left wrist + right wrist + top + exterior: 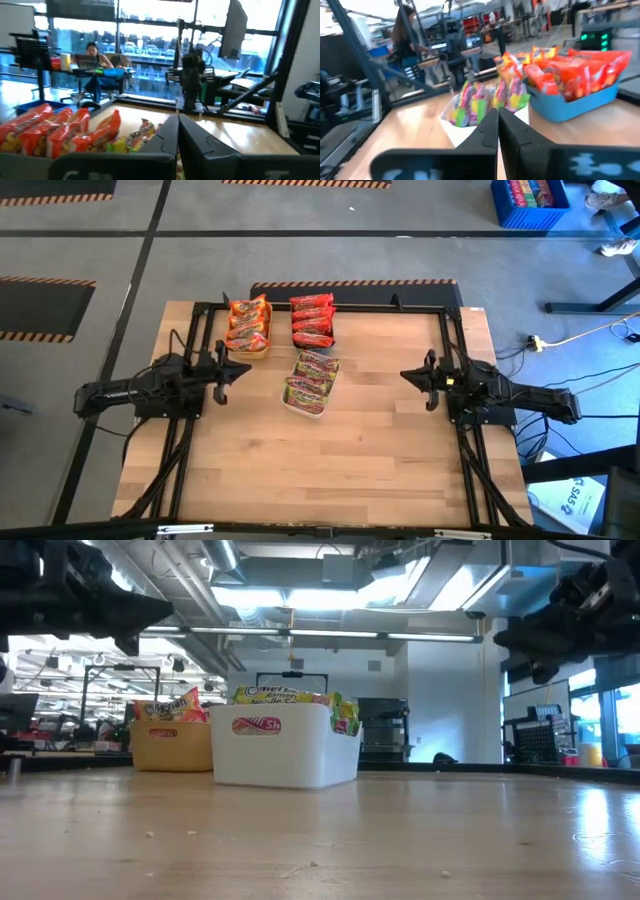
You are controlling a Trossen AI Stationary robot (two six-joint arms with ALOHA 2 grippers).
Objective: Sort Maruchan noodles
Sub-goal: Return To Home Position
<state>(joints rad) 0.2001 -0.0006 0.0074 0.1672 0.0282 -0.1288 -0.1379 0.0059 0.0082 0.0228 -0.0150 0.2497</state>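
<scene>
Overhead plan of the table (350, 470), read from left to right. Left gripper (238, 370): held high over the table's left side and pointing toward the middle. It is clenched on nothing, and its wrist view shows the two fingers pressed together. Yellow bin (249, 354): at the far edge, left of centre, holding the orange packs (248, 323). Blue bin (580, 106): just beside the yellow bin on its right, also at the far edge, holding the red packs (311, 318). White bin (285, 755): on the near side of the blue bin, close to it and set at a slight angle near the table's middle, holding the green-pink packs (311, 377). Whether the white and blue bins touch cannot be told. Every pack in view lies in a bin, sorted by colour. Right gripper (408, 376): held high over the table's right side and facing the left gripper. It is well apart from the bins, its fingers closed together and empty. In the low view the yellow bin shows at left and the white bin hides the blue one. Beyond the table, a seated person (92, 52) shows in the left wrist view, and another person (405, 35) in the right wrist view.
</scene>
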